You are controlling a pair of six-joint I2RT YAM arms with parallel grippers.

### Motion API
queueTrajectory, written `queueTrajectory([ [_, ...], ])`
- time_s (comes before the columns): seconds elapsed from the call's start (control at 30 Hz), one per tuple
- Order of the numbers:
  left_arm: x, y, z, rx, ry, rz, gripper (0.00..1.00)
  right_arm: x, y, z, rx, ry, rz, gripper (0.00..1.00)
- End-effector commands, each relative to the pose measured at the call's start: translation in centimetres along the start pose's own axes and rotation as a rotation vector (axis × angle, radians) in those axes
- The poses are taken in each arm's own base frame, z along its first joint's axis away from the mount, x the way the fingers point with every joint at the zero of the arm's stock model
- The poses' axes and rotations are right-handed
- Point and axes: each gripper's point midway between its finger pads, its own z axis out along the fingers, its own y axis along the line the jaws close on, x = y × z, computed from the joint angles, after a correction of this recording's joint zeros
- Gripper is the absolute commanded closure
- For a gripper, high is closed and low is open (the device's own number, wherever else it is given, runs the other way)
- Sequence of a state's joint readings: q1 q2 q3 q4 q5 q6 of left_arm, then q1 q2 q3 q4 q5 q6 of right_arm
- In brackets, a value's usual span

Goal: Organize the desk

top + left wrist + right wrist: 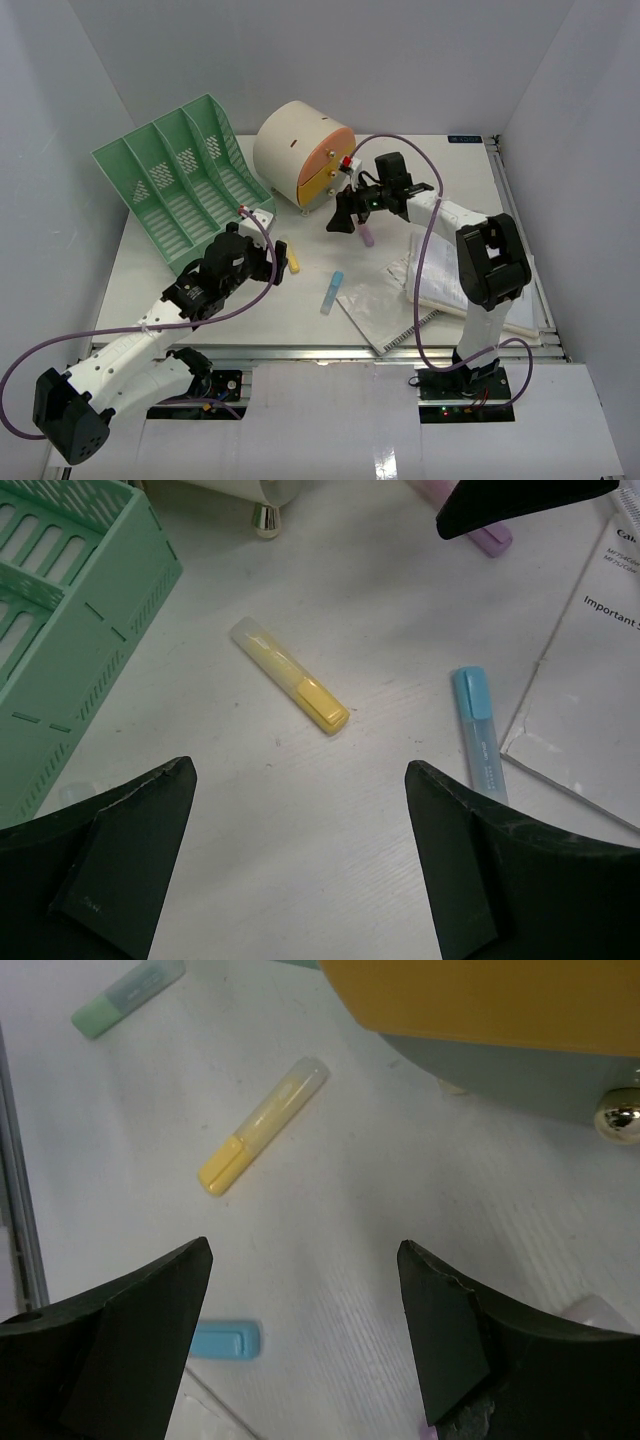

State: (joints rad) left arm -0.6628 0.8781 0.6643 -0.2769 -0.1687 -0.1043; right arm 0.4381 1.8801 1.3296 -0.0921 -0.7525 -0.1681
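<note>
Highlighter (290, 675) (yellow) lies on desk (330, 830) near rack (60, 630).

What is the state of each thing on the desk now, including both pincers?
Left pincer: open, empty.
Right pincer: open, empty.
Yellow highlighter: capped, lying on the desk.
Blue highlighter: capped, lying flat.
Purple highlighter: lying flat.
Drawer unit: drawers shut.
File rack: slots empty.
Spiral notebook: lying flat.

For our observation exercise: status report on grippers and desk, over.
Left gripper open, empty. Right gripper open, empty. Desk cluttered: yellow highlighter, blue highlighter, booklet lie loose. Nothing obstructs yellow highlighter.
</note>
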Motion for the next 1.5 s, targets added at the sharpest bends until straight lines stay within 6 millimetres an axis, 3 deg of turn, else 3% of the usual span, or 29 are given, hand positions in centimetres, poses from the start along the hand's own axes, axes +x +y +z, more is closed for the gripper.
queueTrajectory([
  [0.0,-0.1,0.9,-0.1,-0.047,-0.012,-0.007,0.03,-3.0,-1.4,1.2,0.049,-0.115,0.073,0.19],
  [0.47,-0.2,2.1,-0.1,-0.101,-0.012,-0.007,0.03,-3.2,-2.1,3.7,-0.021,-0.218,0.293,0.18],
  [0.77,-0.2,3.1,-0.2,-0.146,-0.017,-0.011,0.03,-5.5,-3.0,5.1,-0.070,-0.271,0.407,0.20],
  [1.0,-0.3,3.4,-0.4,-0.158,-0.023,-0.013,0.03,-4.0,-5.9,3.8,0.045,-0.296,0.482,0.26],
  [1.27,-0.2,3.3,-0.3,-0.153,-0.018,-0.014,0.03,-2.4,-7.6,1.8,0.051,-0.334,0.534,0.30],
  [1.47,0.2,3.7,0.0,-0.171,0.001,-0.005,0.03,-3.3,-9.6,2.3,0.036,-0.350,0.538,0.35],
])
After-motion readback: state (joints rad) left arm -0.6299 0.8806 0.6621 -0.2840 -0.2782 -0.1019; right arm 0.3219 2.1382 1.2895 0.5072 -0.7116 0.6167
